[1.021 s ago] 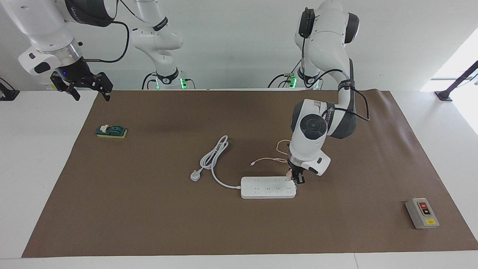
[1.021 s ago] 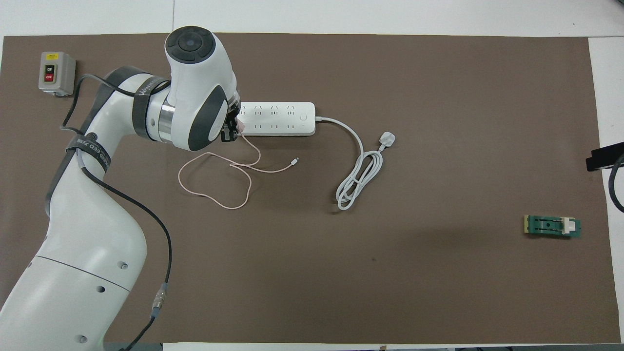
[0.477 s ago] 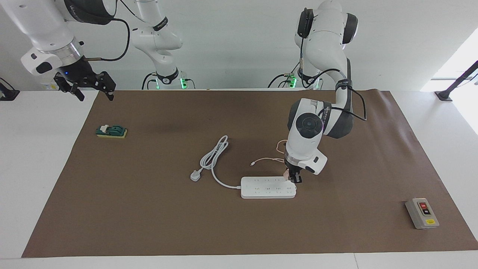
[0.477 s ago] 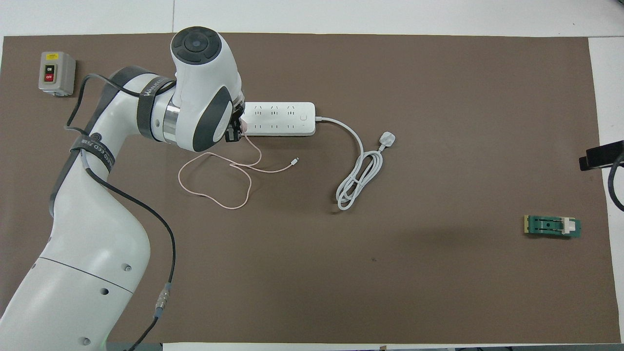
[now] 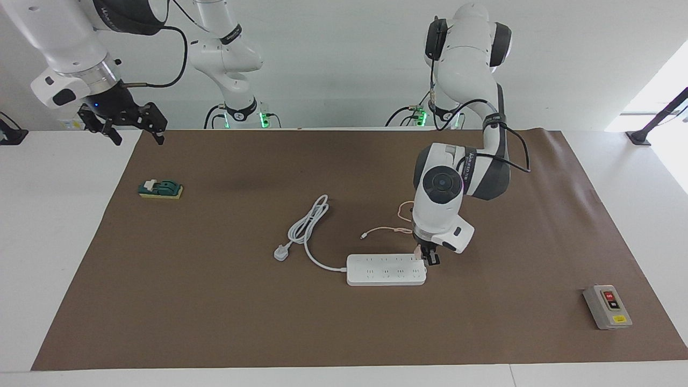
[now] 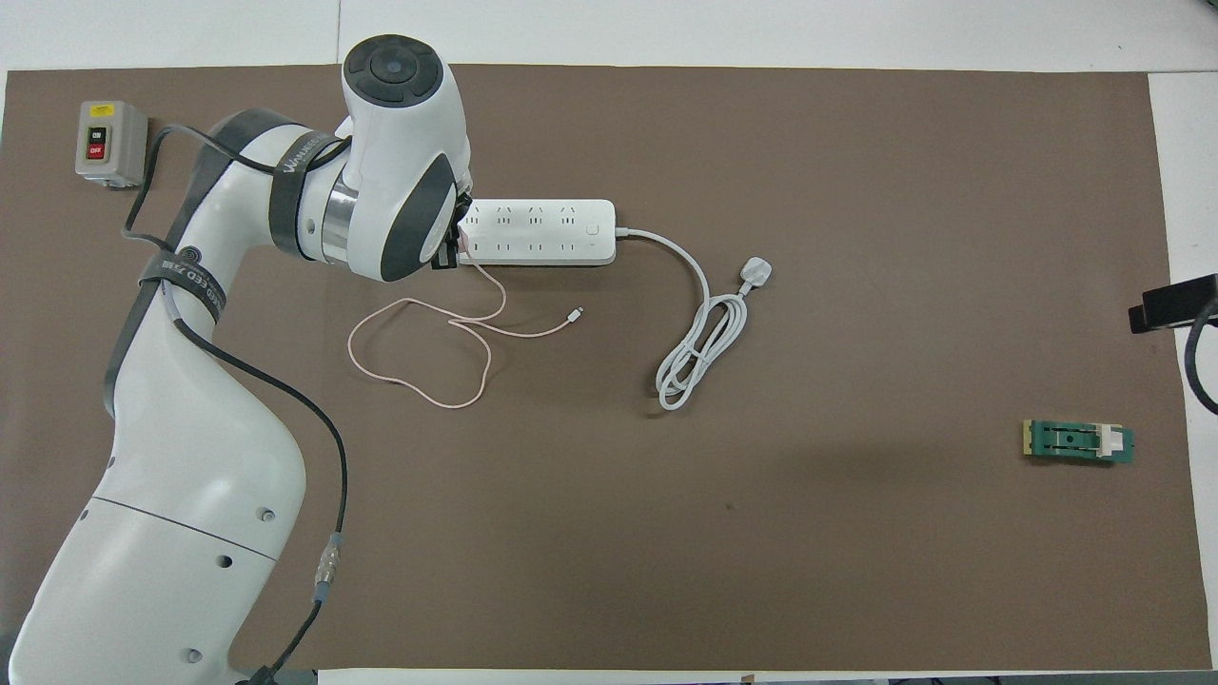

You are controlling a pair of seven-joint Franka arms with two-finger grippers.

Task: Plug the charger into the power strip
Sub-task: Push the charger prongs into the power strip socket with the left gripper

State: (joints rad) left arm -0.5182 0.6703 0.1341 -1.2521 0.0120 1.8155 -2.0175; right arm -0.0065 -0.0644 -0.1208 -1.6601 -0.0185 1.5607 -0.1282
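Charger (image 5: 417, 250) is in my left gripper (image 5: 424, 257), which is closed on the small pink cube and holds it at the end of the power strip (image 5: 386, 269) that is toward my left arm's end of the table. The strip lies flat on the brown mat (image 5: 215, 301), about in the middle of the table, and its thick white cord (image 5: 309, 228) runs away toward my right arm's end and finishes in a white three-pin plug (image 5: 280, 252).

Compared with one second ago my wrist has changed its pose. Half a second ago it had pulled toward the middle of the strip and a little upward; now it has come back and sits a little higher, so the cube is closer to the last sockets. In the overhead view my forearm hides most of the cube, so I cannot tell if the pins are already in the holes. My judgement is that I am searching for the right alignment and the plug is not fully seated yet.

The thin pink cable (image 6: 428, 342) has kept the same loops on the mat, nearer to me than the strip, and does not pull on the cube.

My right gripper (image 5: 126, 126) waits in the air over the table's edge at its own end, fingers spread and empty.
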